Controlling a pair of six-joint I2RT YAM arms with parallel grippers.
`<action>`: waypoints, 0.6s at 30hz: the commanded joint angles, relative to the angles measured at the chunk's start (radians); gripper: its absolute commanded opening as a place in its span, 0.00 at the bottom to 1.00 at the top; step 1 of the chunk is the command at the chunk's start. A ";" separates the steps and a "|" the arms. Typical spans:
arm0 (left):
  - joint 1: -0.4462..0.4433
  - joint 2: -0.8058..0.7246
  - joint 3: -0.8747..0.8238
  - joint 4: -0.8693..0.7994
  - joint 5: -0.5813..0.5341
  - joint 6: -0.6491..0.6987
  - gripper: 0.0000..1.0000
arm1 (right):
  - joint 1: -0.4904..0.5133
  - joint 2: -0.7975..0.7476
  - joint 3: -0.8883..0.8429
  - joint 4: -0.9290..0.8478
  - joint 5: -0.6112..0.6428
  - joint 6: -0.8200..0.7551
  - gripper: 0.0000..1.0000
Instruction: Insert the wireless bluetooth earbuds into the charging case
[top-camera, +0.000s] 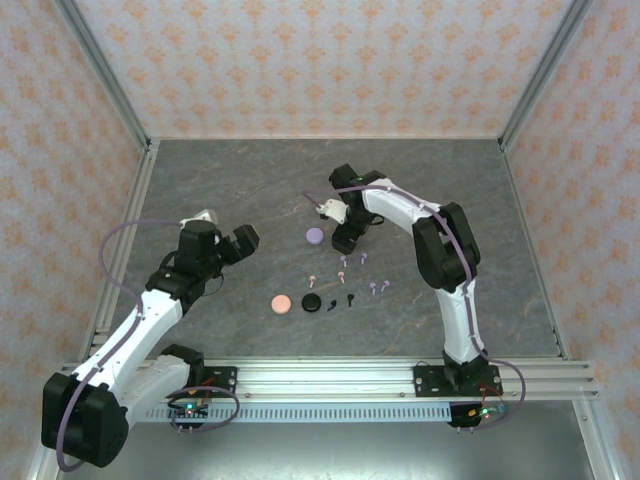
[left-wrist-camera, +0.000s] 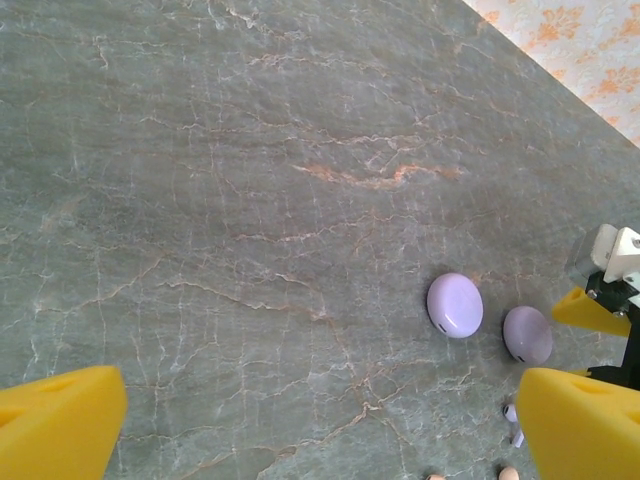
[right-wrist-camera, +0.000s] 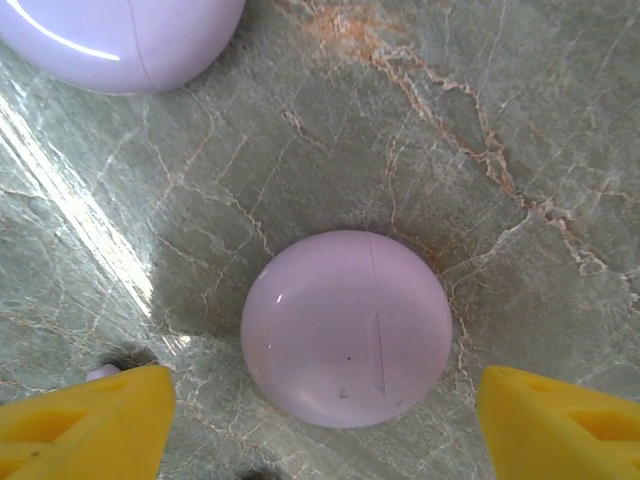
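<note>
The right hand (right-wrist-camera: 320, 385) stood open astride a lavender case (right-wrist-camera: 347, 328); a second case (right-wrist-camera: 120, 40) lay upper left. The left hand (left-wrist-camera: 320, 395) gaped wide.

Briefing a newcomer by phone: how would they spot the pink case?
On the grey table, find the scatter of things in the middle. The pink case lies at its near left edge, beside the black case; it is the only pink disc, much bigger than the earbuds.
</note>
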 joint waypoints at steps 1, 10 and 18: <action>-0.002 0.006 -0.011 -0.003 -0.024 0.017 1.00 | 0.004 0.029 0.041 -0.030 0.028 -0.007 0.77; -0.001 0.011 -0.009 -0.001 -0.022 0.016 1.00 | 0.005 0.072 0.053 -0.018 0.022 0.001 0.71; -0.002 0.019 -0.008 0.001 -0.018 0.014 1.00 | 0.006 0.082 0.046 0.002 0.023 0.018 0.58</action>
